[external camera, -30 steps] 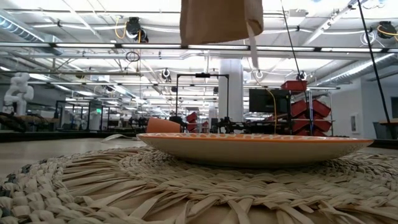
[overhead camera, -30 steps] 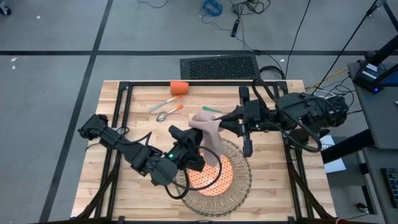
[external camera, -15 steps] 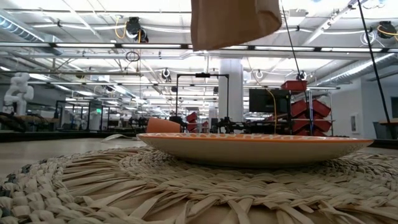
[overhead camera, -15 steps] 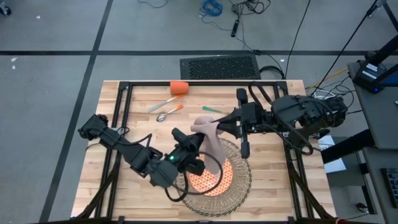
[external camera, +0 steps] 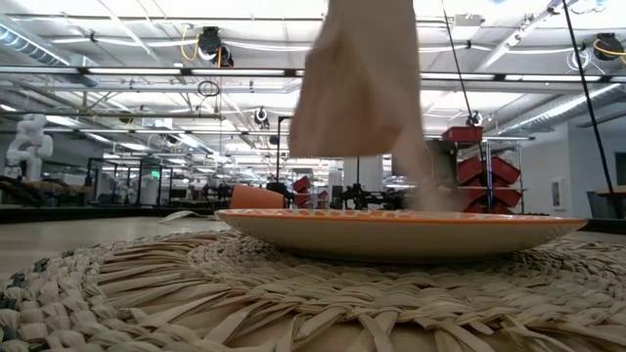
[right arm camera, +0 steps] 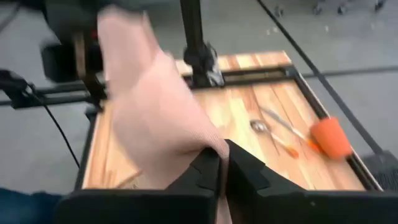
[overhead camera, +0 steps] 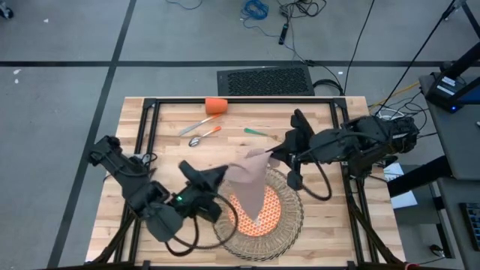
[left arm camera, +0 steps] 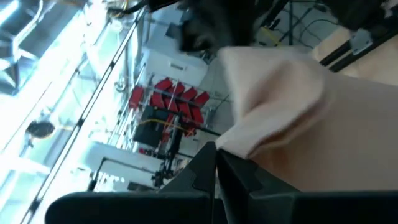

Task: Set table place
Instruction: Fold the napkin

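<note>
High view: both arms stretch the napkin (overhead camera: 251,176) over the plate (overhead camera: 264,217).
Left gripper (overhead camera: 219,173) and right gripper (overhead camera: 271,154) each pinch a corner; the cloth now hangs lower, touching the plate.

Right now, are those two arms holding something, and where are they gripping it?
Both hold the beige napkin: left gripper and right gripper each pinch an upper corner above the plate.

Over the light wooden plank table (overhead camera: 172,225), the left claw (overhead camera: 217,174) and right claw (overhead camera: 271,154) each pinch a corner of the beige cloth napkin (overhead camera: 250,184), which hangs over the orange-patterned round plate (overhead camera: 274,214) on the round woven wicker placemat (overhead camera: 294,217). The small orange cup (overhead camera: 216,106), orange-handled spoon (overhead camera: 204,136), knife (overhead camera: 195,125) and green-handled fork (overhead camera: 259,132) lie near the far edge.
</note>
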Controlling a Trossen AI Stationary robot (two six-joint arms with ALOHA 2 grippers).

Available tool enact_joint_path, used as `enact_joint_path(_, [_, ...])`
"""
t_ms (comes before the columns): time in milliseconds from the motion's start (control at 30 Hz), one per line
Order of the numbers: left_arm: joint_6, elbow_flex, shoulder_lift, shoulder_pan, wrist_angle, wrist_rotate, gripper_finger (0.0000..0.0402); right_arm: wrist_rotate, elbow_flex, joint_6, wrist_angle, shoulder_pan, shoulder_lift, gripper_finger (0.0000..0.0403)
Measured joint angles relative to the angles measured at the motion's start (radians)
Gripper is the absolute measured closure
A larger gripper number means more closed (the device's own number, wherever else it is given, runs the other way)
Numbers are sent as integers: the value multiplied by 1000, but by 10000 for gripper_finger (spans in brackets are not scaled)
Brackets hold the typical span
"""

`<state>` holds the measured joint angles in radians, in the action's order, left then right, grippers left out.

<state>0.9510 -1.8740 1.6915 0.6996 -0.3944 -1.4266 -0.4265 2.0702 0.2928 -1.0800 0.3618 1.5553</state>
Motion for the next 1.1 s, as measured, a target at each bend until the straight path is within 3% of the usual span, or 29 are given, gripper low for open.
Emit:
enact_joint_path(233, [-97,0,-41,-11,-126,-82,401,68,0,58,-138,0,36,403])
enact_joint_path(533, [-107,0,-44,-30,-131,-73,401,93,0,30,-162,-3,99,398])
enact_joint_path(833, [-109,0,-43,-67,-129,-24,401,85,0,-21,-181,10,117,320])
enact_joint_path(1100, [-128,0,-43,-114,-145,20,401,-81,0,-45,-181,102,117,279])
